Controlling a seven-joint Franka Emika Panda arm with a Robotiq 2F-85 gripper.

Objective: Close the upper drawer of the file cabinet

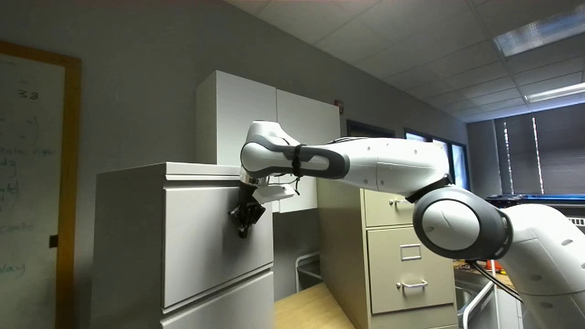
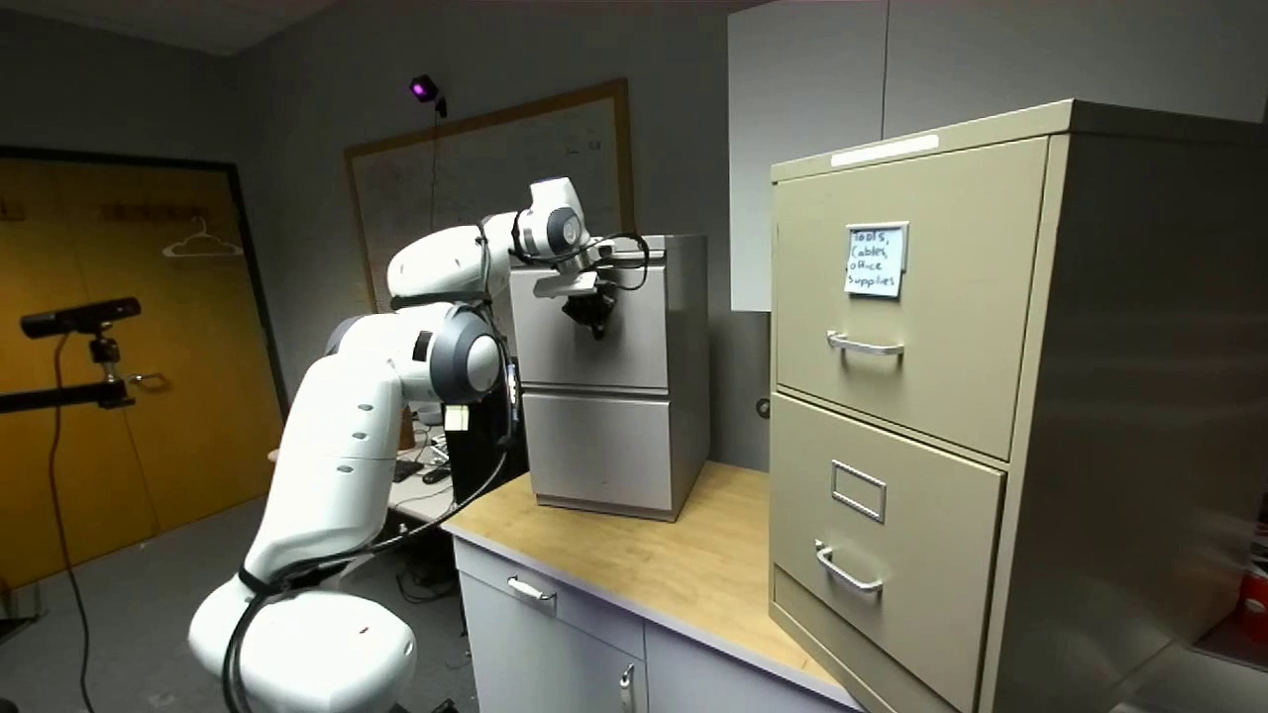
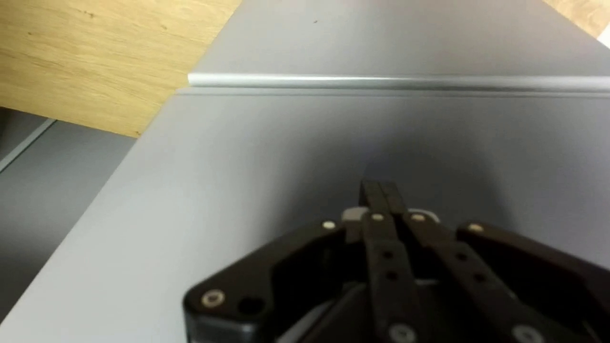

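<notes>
The light-grey file cabinet (image 1: 128, 237) stands on the wooden counter; its side also shows in an exterior view (image 2: 690, 396). The upper drawer shows its flat grey front in both exterior views (image 1: 196, 242) (image 2: 550, 342) and fills much of the wrist view (image 3: 205, 190). Its front looks about flush with the cabinet body, and no dark inside shows. My gripper (image 1: 243, 234) points down in front of the upper drawer, right of its middle in one exterior view and about at its middle in the other. In the wrist view its fingertips (image 3: 382, 188) are together with nothing between them, at or very near the drawer front; I cannot tell if they touch.
The like grey lower drawer (image 2: 599, 451) is below. A beige cabinet with handled drawers (image 2: 921, 376) stands beside, on the wooden counter (image 2: 644, 560). A white two-door cupboard (image 1: 247, 114) hangs on the wall. A camera on an arm (image 2: 79, 319) stands behind the robot.
</notes>
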